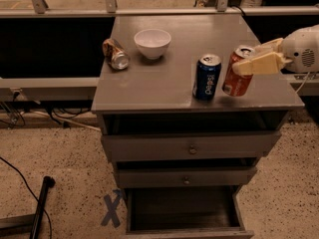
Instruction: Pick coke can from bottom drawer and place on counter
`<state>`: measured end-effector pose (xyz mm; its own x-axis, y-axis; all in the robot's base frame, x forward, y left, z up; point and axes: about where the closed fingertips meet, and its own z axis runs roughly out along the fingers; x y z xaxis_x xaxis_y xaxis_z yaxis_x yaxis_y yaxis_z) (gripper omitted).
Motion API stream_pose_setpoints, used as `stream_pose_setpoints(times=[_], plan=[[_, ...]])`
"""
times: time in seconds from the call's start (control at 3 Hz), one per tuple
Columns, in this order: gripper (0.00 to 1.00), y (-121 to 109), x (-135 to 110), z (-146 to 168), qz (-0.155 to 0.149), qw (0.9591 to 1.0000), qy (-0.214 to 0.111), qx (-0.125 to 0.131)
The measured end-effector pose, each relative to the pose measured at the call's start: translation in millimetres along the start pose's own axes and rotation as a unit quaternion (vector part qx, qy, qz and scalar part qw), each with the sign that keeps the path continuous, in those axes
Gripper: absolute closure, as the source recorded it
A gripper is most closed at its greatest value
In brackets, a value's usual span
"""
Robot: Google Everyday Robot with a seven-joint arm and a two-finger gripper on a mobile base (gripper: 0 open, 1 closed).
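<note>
Three cans are up on the counter [164, 86], which is a flat, matte grey square, a bit scuffed. The coke can [236, 79] is near the right edge, toward the front right corner, red-orange with a shiny silver top and leaning slightly. The gripper [245, 59] comes in from past the right edge, and its chunky cream plastic fingers [259, 63] are clamped around the can's upper half. I honestly can't tell if the can's base is touching the surface or just above it.

Just left of it stands a blue Pepsi can [207, 77], upright, close but not touching. Near the left edge, a dented brownish-gold can [115, 54] lies on its side, with a smooth round white bowl [152, 43] just beside it toward the back.

Down below, the bottom drawer [189, 233] is pulled out, deep and boxy with a dark inside. Both shallower drawers [149, 148] above it have small round knobs.
</note>
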<state>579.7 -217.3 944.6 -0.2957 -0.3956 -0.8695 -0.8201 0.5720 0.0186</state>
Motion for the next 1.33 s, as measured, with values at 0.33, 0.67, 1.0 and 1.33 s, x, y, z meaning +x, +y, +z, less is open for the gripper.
stream_pose_setpoints(times=[0.33, 0.67, 1.0, 1.33], plan=[[1.00, -17, 3, 1, -0.016, 0.9995, -0.003, 0.026], [1.00, -29, 13, 5, -0.015, 0.9991, -0.006, 0.039], [0.84, -39, 27, 9, -0.006, 0.9982, 0.013, 0.059], [0.62, -39, 27, 11, -0.006, 0.9982, 0.014, 0.058]])
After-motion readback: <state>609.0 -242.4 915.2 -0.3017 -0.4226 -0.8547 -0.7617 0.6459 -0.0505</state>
